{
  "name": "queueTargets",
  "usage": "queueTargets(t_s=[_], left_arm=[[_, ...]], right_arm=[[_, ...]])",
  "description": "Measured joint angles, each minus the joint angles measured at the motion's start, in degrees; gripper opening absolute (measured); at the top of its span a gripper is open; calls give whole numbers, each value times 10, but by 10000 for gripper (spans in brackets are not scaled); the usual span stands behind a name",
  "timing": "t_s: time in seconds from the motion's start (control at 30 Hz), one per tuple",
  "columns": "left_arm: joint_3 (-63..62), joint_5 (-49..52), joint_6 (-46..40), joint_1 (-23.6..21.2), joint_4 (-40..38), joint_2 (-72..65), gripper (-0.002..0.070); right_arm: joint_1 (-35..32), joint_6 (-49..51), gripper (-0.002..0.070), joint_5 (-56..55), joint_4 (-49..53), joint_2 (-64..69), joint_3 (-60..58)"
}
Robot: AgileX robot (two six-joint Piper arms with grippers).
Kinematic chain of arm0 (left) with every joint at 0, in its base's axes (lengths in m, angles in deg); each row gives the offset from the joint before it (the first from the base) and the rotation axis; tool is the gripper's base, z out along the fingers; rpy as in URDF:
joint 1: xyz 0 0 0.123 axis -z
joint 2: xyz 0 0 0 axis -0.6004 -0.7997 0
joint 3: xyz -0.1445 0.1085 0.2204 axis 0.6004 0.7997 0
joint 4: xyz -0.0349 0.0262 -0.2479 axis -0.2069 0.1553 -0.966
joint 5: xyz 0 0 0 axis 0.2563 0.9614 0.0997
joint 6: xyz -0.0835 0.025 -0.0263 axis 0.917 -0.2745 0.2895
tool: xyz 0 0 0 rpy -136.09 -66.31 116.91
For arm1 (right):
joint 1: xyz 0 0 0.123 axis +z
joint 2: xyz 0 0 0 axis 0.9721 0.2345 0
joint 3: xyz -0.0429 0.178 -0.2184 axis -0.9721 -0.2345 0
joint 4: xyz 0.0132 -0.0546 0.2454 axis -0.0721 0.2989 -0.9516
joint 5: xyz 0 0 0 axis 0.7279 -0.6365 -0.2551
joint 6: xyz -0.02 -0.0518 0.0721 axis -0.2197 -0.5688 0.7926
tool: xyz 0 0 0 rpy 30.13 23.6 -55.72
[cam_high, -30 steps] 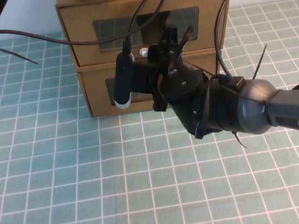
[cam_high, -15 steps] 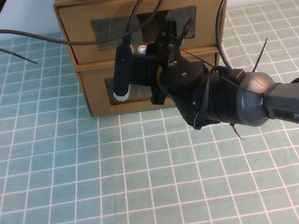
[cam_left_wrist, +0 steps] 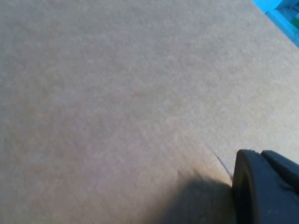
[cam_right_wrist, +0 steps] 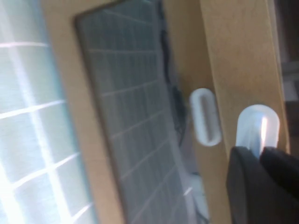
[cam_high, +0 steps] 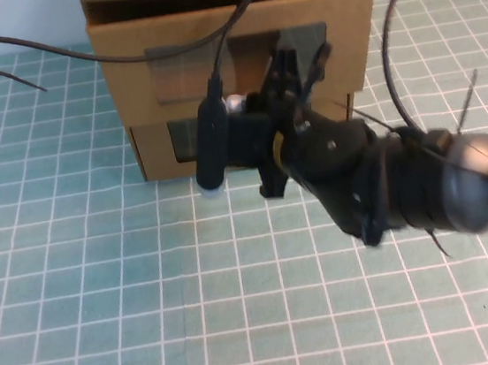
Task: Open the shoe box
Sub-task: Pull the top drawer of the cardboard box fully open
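Observation:
Two brown cardboard shoe boxes with window fronts stand stacked at the table's far side. The upper box's drawer front (cam_high: 132, 71) juts toward me, over the lower box (cam_high: 153, 153). My right gripper (cam_high: 254, 103) is at that front, shut on a white pull handle (cam_high: 234, 103). Seen from the right wrist, the handle (cam_right_wrist: 258, 125) sticks out from between the black fingers (cam_right_wrist: 243, 182), beside a second white oval handle (cam_right_wrist: 205, 116) and a window (cam_right_wrist: 126, 102). My left gripper (cam_left_wrist: 266, 186) rests against plain cardboard (cam_left_wrist: 117, 93) on top of the boxes.
A teal cloth with a white grid (cam_high: 110, 324) covers the table in front of the boxes. Black cables (cam_high: 77, 53) hang across the upper box and over the right arm (cam_high: 423, 187).
The right gripper has shut on the white handle and drawn back toward me. The upper box's front has come forward with it and now overhangs the lower box.

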Motion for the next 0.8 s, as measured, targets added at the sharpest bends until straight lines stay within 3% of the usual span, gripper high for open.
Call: queueTargets(t_s=[0.5,0.7,0.8], left_arm=[[0,5,-1,-3,0,0,-5],[0,5,-1,-5,0,0,-5],[0,7,-1,-5,0,0,-5]], right_arm=[[124,81,13,74,-7,-114,-176],[135,117,15,80,-10,-117,-186],[135,165,55,81,-19,-118,-187]])
